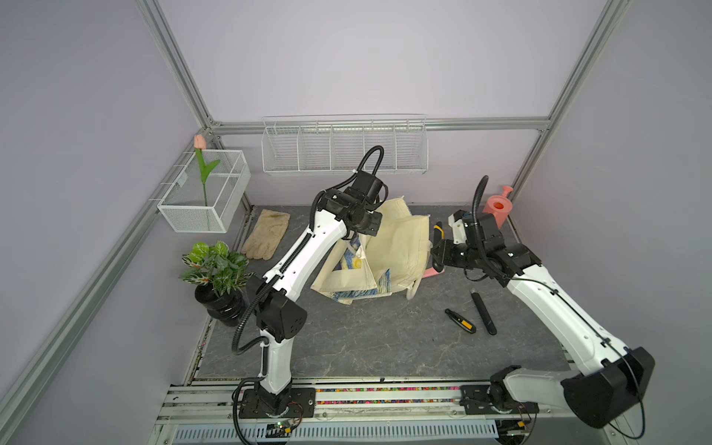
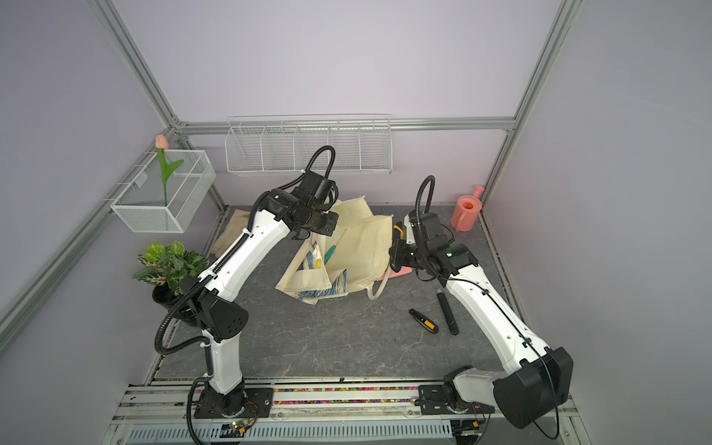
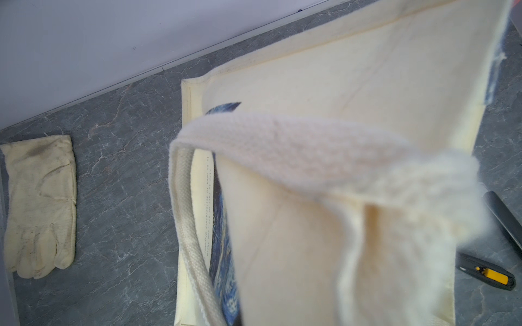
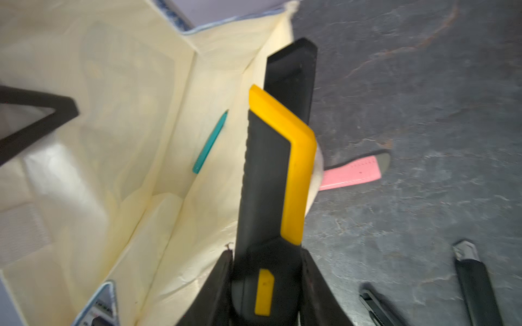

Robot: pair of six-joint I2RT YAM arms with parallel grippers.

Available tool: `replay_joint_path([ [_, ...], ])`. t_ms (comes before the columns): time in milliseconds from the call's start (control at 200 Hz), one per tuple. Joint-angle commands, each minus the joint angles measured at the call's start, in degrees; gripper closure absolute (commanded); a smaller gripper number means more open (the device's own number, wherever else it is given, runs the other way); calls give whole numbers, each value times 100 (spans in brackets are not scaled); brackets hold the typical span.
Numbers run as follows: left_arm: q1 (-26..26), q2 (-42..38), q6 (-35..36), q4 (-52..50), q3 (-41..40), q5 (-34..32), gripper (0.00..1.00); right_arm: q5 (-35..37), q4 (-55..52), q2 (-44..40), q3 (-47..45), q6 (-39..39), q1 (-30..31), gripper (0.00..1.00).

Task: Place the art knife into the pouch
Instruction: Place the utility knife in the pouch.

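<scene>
Trouble, if it comes, comes at the pouch's [image 1: 400, 246] rim. The right end effector [image 4: 267, 262] is clamped on the butt end of the knife [image 4: 271, 175], a black and yellow one. It holds the knife right at the pouch's open mouth, tip pointing over the near edge of the cloth, not clearly over the hollow inside. Let go from there and the knife could catch the rim and slide down outside, onto the bench [image 1: 366, 339] by the pink thing [image 4: 353, 172] that pokes out from under the pouch.

The left end effector [image 1: 379, 206] is clenched above the pouch's far side. It looks to be gripping the strap [image 3: 282, 141] and keeping the mouth propped up, though its fingers are hidden. If that strap slips, the soft cloth would fold over and shut the opening. A push against the wall could also tip the pouch. A teal thing [image 4: 210, 141] already lies inside. Two more knives [image 1: 460, 320] lie well clear of the pouch.
</scene>
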Motion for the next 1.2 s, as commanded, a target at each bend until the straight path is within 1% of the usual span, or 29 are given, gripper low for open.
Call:
replay_joint_path([
  [0,-57,-173,-69,-11,-13,90,100,-311,382,519,267,86,242,65],
  [355,-227,-187,-34,-111,152,132,100,-522,893,2288,1048,139,684,65],
  [615,-476,-82,-27,-196,470,205,100,-671,1216,3373,1647,273,742,64],
  [720,-543,-22,-49,-246,607,250,100,-867,1399,3728,1819,391,767,64],
  [905,-571,-3,-84,-257,739,315,100,-991,1546,4283,2021,532,856,63],
  [1075,-571,19,-36,-369,867,230,100,-1073,1507,4763,2184,556,876,63],
  [1195,-571,28,12,-401,860,114,100,-1103,1454,4926,2240,533,922,61],
])
